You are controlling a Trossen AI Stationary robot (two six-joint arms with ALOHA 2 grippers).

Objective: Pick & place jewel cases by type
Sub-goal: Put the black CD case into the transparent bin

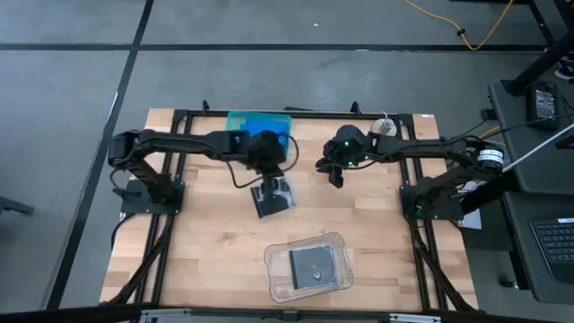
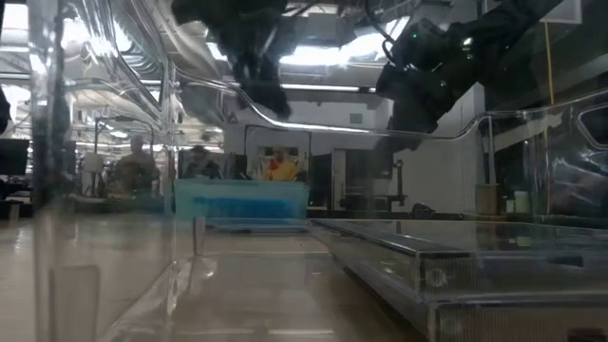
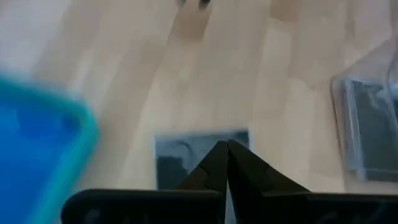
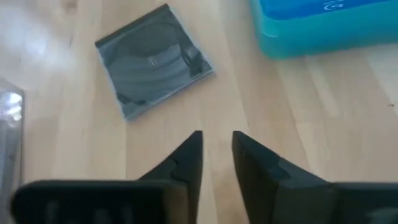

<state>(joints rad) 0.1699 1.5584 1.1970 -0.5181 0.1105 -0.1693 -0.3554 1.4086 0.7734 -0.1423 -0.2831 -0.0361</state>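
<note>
- Three dark jewel cases are in my view: one lies flat on the bare wooden tabletop (image 1: 206,242) near its middle, the loose dark case (image 1: 273,198); the other two, the trayed dark cases (image 1: 311,266), sit inside the clear plastic tray (image 1: 276,283) at the near edge.
- I see the teal tray (image 1: 258,121) at the far edge, with solid blue filling its inside; I cannot tell how many blue cases it holds.
- My left end effector (image 1: 266,161) hangs above the tabletop between the teal tray and the loose dark case; its fingers meet tip to tip in the left wrist view and grip nothing, with the case lying just beyond the tips.
- My right end effector (image 1: 334,170) hovers right of the loose dark case, well apart from it; its fingers (image 4: 186,163) stand a narrow gap apart with nothing between them.
- From the right wrist, the loose dark case lies tilted on the wood, beside the teal tray's corner.
</note>
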